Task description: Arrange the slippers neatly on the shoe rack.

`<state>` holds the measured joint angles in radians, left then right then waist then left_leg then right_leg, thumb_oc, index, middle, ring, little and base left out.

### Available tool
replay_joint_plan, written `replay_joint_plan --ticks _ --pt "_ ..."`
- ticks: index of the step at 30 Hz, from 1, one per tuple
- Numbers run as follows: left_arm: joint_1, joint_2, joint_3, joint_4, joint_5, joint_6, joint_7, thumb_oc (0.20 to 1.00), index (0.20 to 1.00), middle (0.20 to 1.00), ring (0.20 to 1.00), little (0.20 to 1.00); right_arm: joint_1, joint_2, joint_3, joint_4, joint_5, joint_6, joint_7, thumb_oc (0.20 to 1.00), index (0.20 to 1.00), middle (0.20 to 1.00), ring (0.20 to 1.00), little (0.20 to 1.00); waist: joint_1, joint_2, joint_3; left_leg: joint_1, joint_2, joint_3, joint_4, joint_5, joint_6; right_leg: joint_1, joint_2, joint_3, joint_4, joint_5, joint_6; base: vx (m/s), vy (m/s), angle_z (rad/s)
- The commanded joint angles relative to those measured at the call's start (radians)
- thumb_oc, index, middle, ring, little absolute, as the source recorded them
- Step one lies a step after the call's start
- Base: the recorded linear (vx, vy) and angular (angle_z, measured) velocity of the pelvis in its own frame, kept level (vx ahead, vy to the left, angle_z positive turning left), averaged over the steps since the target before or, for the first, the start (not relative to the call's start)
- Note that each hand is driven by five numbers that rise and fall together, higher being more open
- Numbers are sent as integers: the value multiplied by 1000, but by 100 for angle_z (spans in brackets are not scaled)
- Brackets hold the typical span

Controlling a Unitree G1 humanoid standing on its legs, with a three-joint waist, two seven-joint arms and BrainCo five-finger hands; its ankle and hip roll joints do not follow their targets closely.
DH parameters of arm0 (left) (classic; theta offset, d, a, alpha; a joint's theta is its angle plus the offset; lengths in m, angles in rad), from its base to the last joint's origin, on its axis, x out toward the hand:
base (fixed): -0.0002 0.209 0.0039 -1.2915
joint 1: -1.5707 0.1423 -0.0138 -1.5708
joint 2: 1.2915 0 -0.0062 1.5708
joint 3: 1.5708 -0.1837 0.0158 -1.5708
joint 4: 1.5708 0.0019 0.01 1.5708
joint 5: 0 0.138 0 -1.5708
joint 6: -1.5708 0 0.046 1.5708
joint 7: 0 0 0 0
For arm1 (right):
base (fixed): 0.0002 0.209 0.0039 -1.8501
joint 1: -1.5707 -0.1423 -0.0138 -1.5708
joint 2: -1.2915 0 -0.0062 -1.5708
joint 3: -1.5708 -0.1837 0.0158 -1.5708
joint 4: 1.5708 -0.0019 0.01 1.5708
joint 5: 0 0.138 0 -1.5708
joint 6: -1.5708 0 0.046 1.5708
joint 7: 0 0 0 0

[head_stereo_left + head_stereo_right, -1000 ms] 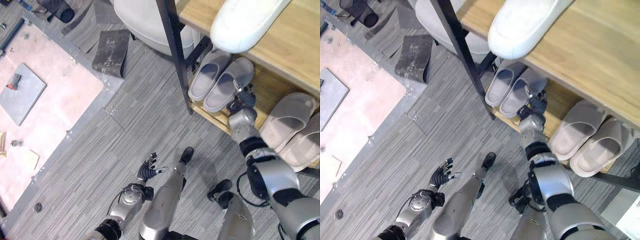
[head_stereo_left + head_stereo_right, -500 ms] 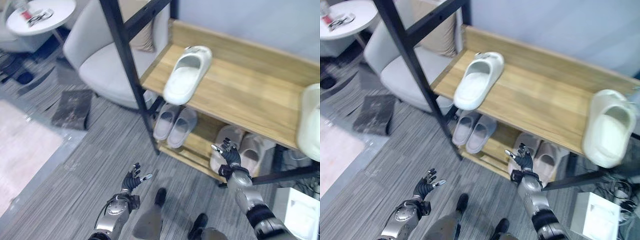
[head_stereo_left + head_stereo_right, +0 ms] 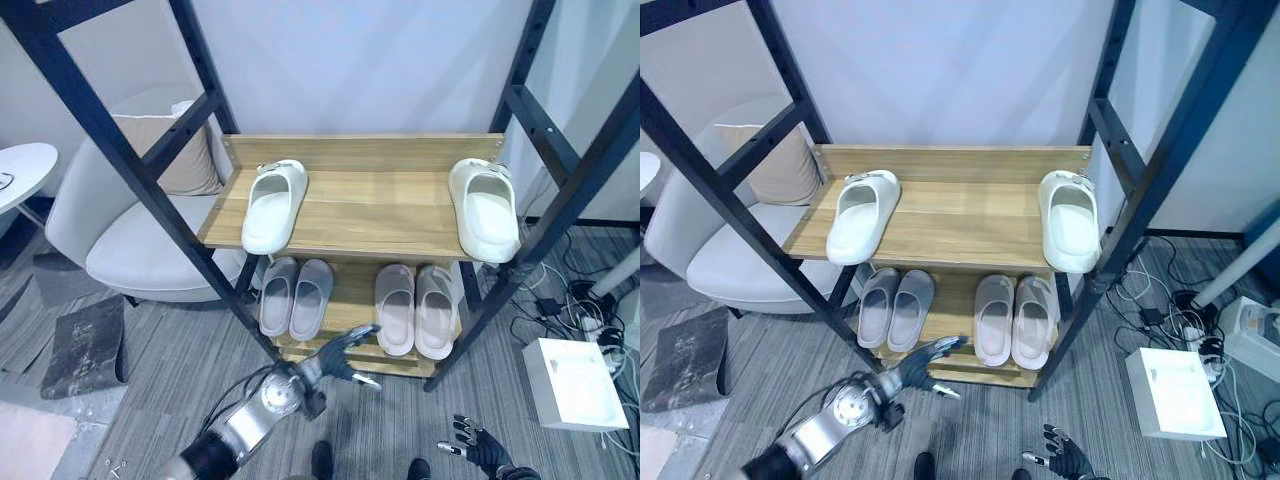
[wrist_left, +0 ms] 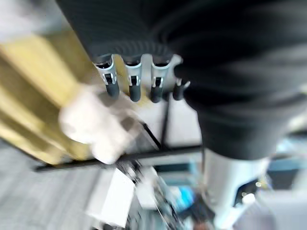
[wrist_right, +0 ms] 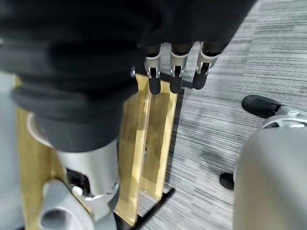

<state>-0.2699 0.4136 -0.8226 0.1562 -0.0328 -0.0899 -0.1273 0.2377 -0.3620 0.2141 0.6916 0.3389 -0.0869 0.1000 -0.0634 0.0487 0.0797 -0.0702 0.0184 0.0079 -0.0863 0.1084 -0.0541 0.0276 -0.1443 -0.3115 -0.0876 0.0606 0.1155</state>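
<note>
The left hand reaches forward in the left eye view, fingers stretched out straight and empty, just in front of the lower shelf of the shoe rack. The right hand hangs low near the floor, fingers spread, holding nothing. On the lower shelf two pairs of grey slippers stand side by side, toes inward: the left pair and the right pair. That shelf looks done. On the upper shelf the two white slippers are well apart: one white slipper at the left end, angled, its heel past the front edge, and the other white slipper at the right end, also overhanging. Bringing these two together looks like what is left.

The right eye view shows the same layout, with an armchair beside the rack.

In the left wrist view the fingers are straight, and a pale blurred shape past them is probably the right pair of grey slippers.

In the right wrist view the fingers hang relaxed above the rack's wooden edge, empty.
</note>
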Motion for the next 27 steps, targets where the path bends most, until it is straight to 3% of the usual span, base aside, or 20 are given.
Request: replay_joint_plan --ticks 1,4,6,9,11,13,15,17,19,21,25,27 --pt "-229 -16 11 -125 84 -91 -41 1000 1000 1000 1000 1000 -87 13 -29 1 98 -28 -3 1000 1000 1000 1000 1000 -11 -20 48 60 -10 8 -1 -79 -10 6 -17 -10 16 -20 50 18 1 -12" --pt "-288 -7 26 -220 49 -99 -45 1000 1000 1000 1000 1000 -109 12 -35 15 101 -32 -11 1000 1000 1000 1000 1000 -19 -13 53 61 -11 11 -1 -78 -13 5 -18 -8 18 -21 50 4 0 -13" --pt "-304 -18 101 -318 -62 -125 -2 1000 1000 1000 1000 1000 -124 17 -44 10 112 -36 -28 1000 1000 1000 1000 1000 -23 -9 59 60 -10 13 -1 -76 -19 7 -21 -8 16 -20 48 -8 -7 -10" --pt "-299 13 369 -501 -191 -176 134 1000 1000 1000 1000 1000 -122 49 -24 -39 92 -36 -56 1000 1000 1000 1000 1000 -8 -2 60 63 -9 19 -1 -76 -27 16 -22 -7 9 -20 45 9 -6 -1" --pt "-297 23 426 -517 -175 -187 175 1000 1000 1000 1000 1000 -122 52 -24 -34 85 -35 -61 1000 1000 1000 1000 1000 -4 -2 60 65 -9 18 -1 -76 -28 19 -22 -8 8 -22 44 25 -24 -7" --pt "-291 65 552 -479 -55 -202 308 1000 1000 1000 1000 1000 -127 61 -31 -22 90 -36 -70 1000 1000 1000 1000 1000 15 -3 55 68 -8 13 -1 -76 -31 32 -22 -17 3 -25 42 46 -39 14" --pt "-338 112 618 -335 120 -162 463 1000 1000 1000 1000 1000 -138 56 -32 17 81 -40 -87 1000 1000 1000 1000 1000 20 -3 47 70 -6 8 -1 -78 -32 41 -19 -23 0 -30 40 56 -29 8" --pt "-356 136 621 -294 175 -147 492 1000 1000 1000 1000 1000 -139 53 -33 26 81 -42 -88 1000 1000 1000 1000 1000 20 -4 47 71 -6 8 -1 -79 -32 42 -20 -25 0 -32 41 40 -8 12" --pt "-389 308 675 -153 405 -56 598 1000 1000 1000 1000 1000 -53 6 -23 -170 38 -26 -63 1000 1000 1000 1000 1000 -1 -3 42 74 -3 20 -1 -85 -29 37 -14 -11 0 -29 43 60 10 1" --pt "-404 338 664 -110 457 -27 615 1000 1000 1000 1000 1000 -51 15 -23 -143 33 -34 -68 1000 1000 1000 1000 1000 -1 -4 41 74 -4 21 -1 -87 -27 35 -13 -9 0 -28 44 32 7 -16" --pt "-451 478 608 36 690 84 661 1000 1000 1000 1000 1000 -82 25 -1 -88 31 -46 -80 1000 1000 1000 1000 1000 -11 -3 41 69 -3 27 -1 -94 -20 18 -7 12 0 -26 48 23 9 -6" --pt "-461 502 590 66 726 104 659 1000 1000 1000 1000 1000 -88 25 0 -75 34 -48 -80 1000 1000 1000 1000 1000 -11 -4 42 68 -3 29 -1 -95 -19 14 -6 18 0 -25 49 15 9 -12"
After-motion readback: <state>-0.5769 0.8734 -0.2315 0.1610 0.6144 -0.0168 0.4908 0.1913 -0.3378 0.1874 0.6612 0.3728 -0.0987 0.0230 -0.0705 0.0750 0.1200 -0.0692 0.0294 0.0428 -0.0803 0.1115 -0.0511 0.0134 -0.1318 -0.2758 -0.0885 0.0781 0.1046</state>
